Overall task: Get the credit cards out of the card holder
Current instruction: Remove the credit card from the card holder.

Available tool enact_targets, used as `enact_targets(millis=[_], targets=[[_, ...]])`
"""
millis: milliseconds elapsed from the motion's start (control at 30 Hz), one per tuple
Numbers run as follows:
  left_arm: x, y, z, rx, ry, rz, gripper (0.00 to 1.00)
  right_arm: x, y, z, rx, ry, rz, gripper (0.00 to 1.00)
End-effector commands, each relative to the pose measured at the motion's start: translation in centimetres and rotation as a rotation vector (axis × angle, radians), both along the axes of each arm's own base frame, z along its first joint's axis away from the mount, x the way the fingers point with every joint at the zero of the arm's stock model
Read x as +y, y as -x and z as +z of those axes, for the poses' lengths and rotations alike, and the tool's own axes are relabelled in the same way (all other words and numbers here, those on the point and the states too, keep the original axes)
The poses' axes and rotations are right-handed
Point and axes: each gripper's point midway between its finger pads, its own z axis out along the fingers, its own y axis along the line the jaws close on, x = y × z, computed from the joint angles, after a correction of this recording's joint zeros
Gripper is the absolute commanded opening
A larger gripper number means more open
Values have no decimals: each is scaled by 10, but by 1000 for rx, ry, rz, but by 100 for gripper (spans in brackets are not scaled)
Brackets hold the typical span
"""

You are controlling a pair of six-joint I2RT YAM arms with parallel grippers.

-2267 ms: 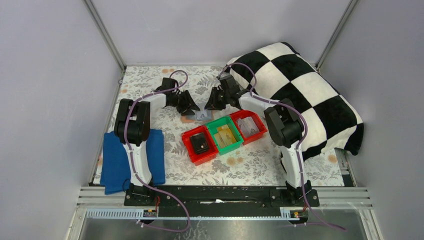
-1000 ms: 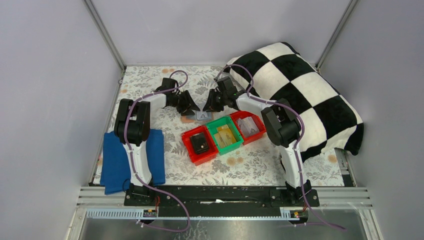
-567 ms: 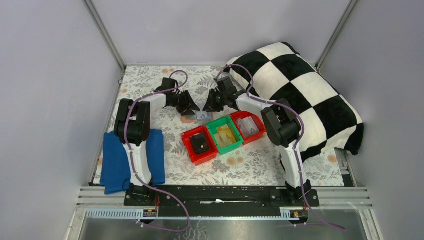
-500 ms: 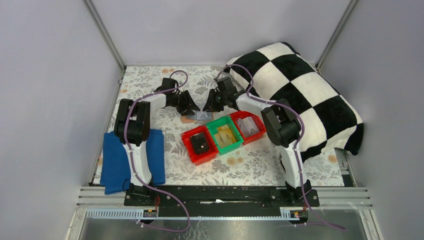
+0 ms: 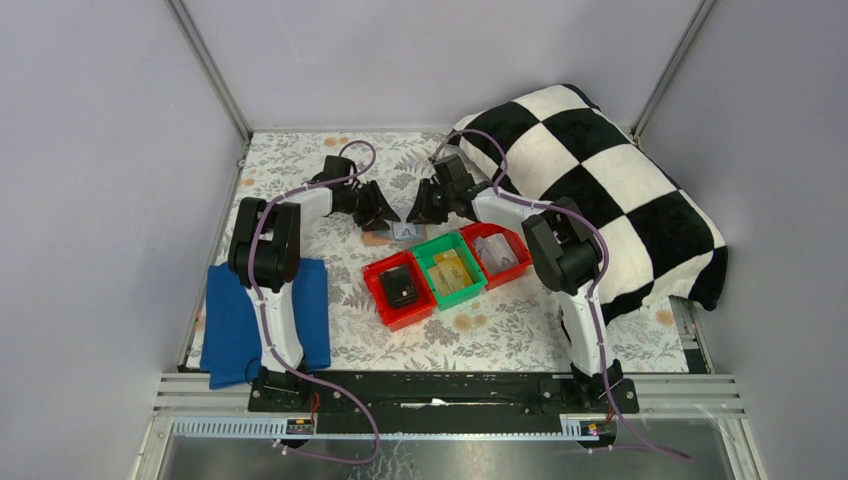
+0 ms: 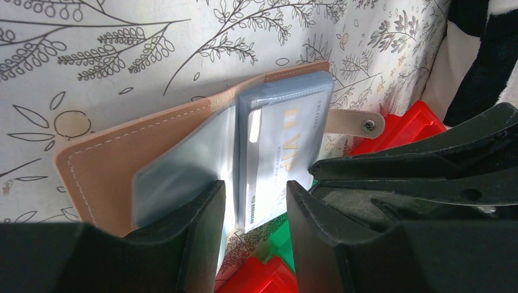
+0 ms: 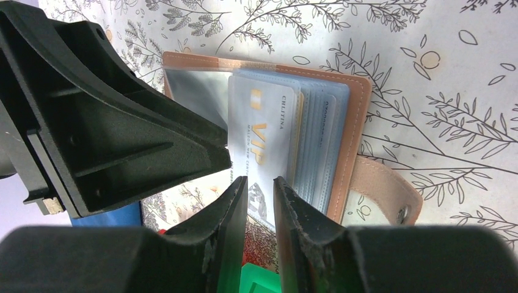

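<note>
Being straddled by the narrowly parted, empty right hand (image 7: 259,183), the top of the credit cards (image 7: 262,131) is lying lengthwise toward it in the card holder (image 7: 357,110) opened far-centre on the tabletop (image 5: 480,340), with the left hand (image 6: 253,189) parted just to its left.

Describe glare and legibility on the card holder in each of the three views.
Left wrist: a white glare streak on the VIP card in the card holder; right wrist: print sharp, grey sheen on the clear sleeve beside it; top external: even light, holder too small to read.
</note>
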Motion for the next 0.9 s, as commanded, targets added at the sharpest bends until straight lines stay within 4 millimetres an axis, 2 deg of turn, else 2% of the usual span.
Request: enact_targets(millis=[0, 867], targets=[[2, -5, 18, -59, 12, 0, 46, -5, -1, 9, -44, 30, -11, 30], [2, -4, 18, -58, 14, -3, 46, -11, -2, 8, -49, 45, -22, 30]])
